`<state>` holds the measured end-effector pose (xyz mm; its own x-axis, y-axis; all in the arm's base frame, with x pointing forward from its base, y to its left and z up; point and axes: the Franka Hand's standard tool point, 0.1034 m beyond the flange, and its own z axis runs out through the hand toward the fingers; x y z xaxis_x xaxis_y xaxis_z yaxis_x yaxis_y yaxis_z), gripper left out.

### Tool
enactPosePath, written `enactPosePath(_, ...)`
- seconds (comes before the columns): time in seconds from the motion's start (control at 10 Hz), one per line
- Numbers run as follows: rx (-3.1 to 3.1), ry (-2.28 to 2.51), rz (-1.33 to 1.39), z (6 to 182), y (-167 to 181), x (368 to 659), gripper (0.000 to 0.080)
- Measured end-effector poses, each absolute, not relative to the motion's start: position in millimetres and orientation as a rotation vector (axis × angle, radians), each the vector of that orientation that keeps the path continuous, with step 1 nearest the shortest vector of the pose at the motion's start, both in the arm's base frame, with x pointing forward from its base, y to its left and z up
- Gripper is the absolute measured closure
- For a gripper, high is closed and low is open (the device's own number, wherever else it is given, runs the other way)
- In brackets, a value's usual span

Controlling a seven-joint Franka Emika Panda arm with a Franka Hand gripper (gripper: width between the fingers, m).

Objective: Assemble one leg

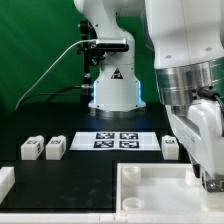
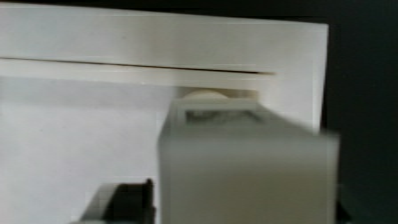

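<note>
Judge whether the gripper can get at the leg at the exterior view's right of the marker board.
Probably yes: that leg stands alone, nothing on it, and the gripper hangs close beside it.

White leg, black table

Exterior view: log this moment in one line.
end effector low over tabletop | grip: cannot tell | two legs loose, exterior view's left
</note>
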<state>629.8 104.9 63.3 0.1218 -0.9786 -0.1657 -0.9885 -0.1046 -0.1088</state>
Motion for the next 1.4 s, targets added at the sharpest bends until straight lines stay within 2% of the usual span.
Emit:
enactPosePath(0.1, -2.276, 1.873, 0.064, 64.8, 107, 630, 0.0315)
enactPosePath(0.2, -2.413, 1.68, 0.039, 70.8, 113, 633, 0.0186)
enactPosePath(0.3, -2.588, 1.391, -0.011, 79.0, 117, 636, 0.0161)
enactPosePath(0.4, -2.723, 1.11, -0.052, 82.7, 121, 636, 0.0161)
enactPosePath(0.7, -2.877, 0.705, -0.092, 79.8, 116, 636, 0.0151)
enactPosePath(0.8, -3.014, 0.287, -0.076, 73.1, 108, 636, 0.0151)
enactPosePath(0.9, -3.038, 0.136, -0.082, 72.9, 106, 640, 0.0151)
enactPosePath(1.0, -3.031, 0.195, -0.084, 72.8, 107, 640, 0.0151)
enactPosePath(1.1, -3.03, 0.2, -0.082, 72.3, 107, 640, 0.0276)
enactPosePath(1.2, -3.019, 0.296, -0.077, 72.2, 108, 640, 0.0276)
enactPosePath(1.3, -2.993, 0.466, -0.066, 72.2, 109, 640, 0.0466)
enactPosePath(1.4, -2.966, 0.597, -0.058, 72.2, 109, 640, 0.0508)
